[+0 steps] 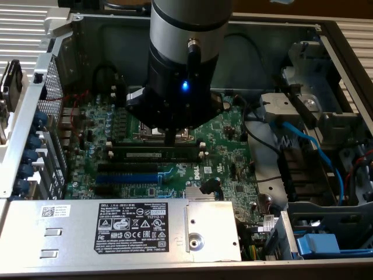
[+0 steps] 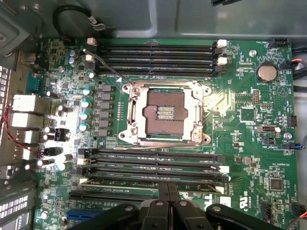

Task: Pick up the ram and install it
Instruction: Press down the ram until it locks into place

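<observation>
The ram, a long dark stick with a white label strip, stands on edge in a black motherboard slot just in front of the CPU socket. My gripper comes straight down on its upper edge near the middle. In the wrist view the two fingers are pressed together, shut, with nothing between them. Their tips meet at the thin dark ram, seen edge-on between white latches. The closing line of the gripper runs across the stick, so the fingers rest on it rather than clamp it.
The open CPU socket lies beyond the ram, with more black slots past it. A blue expansion slot and the grey power supply sit on the near side. Blue cables and drive bays fill the exterior view's right.
</observation>
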`<state>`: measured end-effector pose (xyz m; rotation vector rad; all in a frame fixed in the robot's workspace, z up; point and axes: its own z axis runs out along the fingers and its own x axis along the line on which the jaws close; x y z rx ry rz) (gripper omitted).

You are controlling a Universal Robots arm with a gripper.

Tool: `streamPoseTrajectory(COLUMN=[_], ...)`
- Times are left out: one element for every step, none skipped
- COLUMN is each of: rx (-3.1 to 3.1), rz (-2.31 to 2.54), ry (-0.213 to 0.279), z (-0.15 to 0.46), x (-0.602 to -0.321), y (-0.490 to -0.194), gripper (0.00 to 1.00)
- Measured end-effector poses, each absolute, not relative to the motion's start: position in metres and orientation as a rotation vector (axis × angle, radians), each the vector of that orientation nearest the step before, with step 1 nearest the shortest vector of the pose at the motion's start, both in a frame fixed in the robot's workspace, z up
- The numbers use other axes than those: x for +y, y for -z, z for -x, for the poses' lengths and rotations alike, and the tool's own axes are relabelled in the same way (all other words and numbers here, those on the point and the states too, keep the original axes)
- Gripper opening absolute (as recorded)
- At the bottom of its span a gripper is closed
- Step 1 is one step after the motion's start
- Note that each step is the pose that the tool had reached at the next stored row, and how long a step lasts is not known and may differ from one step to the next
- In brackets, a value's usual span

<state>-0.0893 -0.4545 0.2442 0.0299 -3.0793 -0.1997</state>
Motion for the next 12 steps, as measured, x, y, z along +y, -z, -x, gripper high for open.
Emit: streamPoseTrajectory(rx=[-3.078, -3.078, -3.077, -3.076, -3.076, -3.076, -3.076, -3.076, -3.076, -3.076, -3.076, -3.076], rz=[-0.03, -0.03, -0.029, -0.029, -0.029, -0.029, -0.029, -0.029, -0.029, -0.029, -0.029, -0.029], ry=[0.2, 0.2, 0.2, 0.2, 0.2, 0.2, 0.2, 0.2, 0.2, 0.2, 0.2, 0.2], z=[0.0886, 0.088, 0.0877, 0.0876, 0.0876, 0.0876, 0.0876, 0.0876, 0.0876, 0.0876, 0.0876, 0.0876], x=[-0.4545, -0.4545, -0.4545, -0.4545, -0.4545, -0.4545, -0.4545, -0.4546, -0.4545, -0.4545, -0.4545, -0.4545], y=[-0.2442, -0.2442, -0.2442, -0.2442, -0.2442, -0.2442, -0.2442, -0.2442, -0.2442, -0.2442, -0.2442, -0.2442], gripper=[0.1, 0.1, 0.1, 0.1, 0.1, 0.1, 0.1, 0.1, 0.1, 0.1, 0.1, 0.1])
